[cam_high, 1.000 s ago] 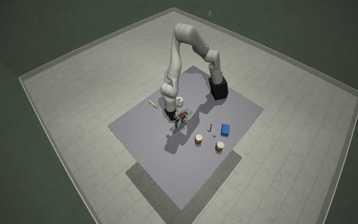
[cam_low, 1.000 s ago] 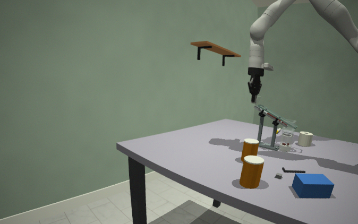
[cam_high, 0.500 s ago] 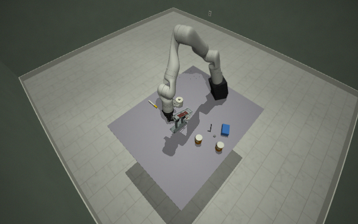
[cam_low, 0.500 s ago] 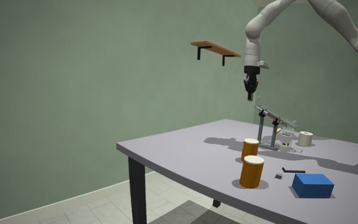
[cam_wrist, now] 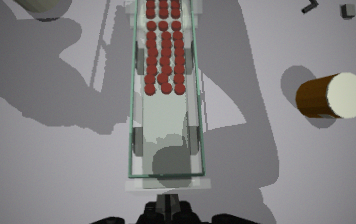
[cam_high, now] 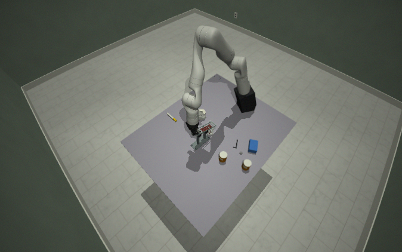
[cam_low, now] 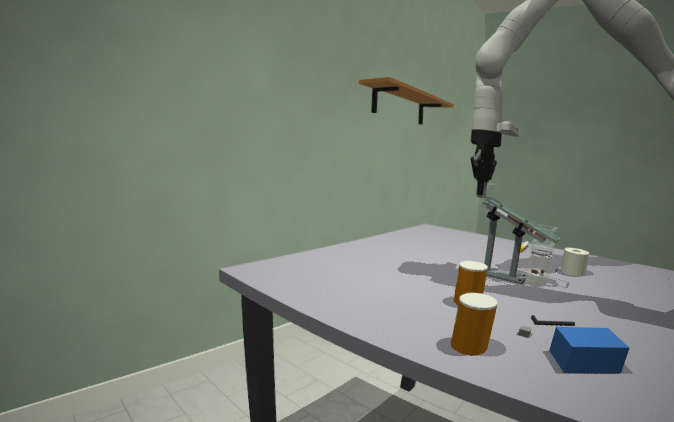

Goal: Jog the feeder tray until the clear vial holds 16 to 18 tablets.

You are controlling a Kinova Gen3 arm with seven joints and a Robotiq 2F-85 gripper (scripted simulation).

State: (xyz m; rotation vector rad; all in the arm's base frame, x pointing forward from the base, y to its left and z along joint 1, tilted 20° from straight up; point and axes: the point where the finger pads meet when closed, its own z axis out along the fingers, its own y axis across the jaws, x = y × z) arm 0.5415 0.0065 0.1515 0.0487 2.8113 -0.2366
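The feeder tray is a clear sloped trough on a grey stand, with several red tablets packed in its far, lower part; its near, raised part is bare. It also shows in the top view. My gripper is shut on nothing and hangs just above the tray's raised end, and I cannot tell if it touches; it shows at the bottom of the wrist view. A clear vial stands under the tray's low end. It has a few red tablets in it and sits beside the stand's foot.
Two orange bottles with white caps stand in front of the stand. A blue box, a black L-shaped key and a small grey cube lie to the right. A white roll and a yellow pen lie behind.
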